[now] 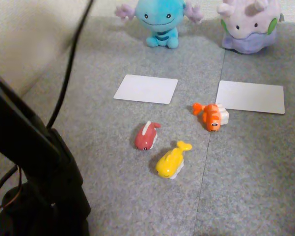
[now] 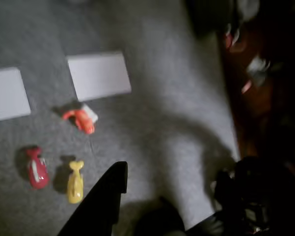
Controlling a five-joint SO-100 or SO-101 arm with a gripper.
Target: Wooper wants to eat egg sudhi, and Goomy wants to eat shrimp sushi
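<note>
Nothing is fed yet — egg [image 1: 171, 162] and shrimp [image 1: 212, 116] lie mid-frame, both cards [image 1: 146, 89] bare. The gripper [image 2: 119, 178] — I can't tell its fingers.

Looks like a room in a home, with play set up on the floor. Grey carpet tiles [image 1: 113, 196] underfoot, with a seam between them. Far along the carpet, two plush toys, Wooper [image 1: 159, 22] and Goomy [image 1: 248, 24]. Nearer, two white cards [image 1: 146, 89] and small glossy toy sushi [image 1: 171, 161]. At the right in the wrist view, dark red-brown flooring [image 2: 255, 98] beside the carpet.
</note>
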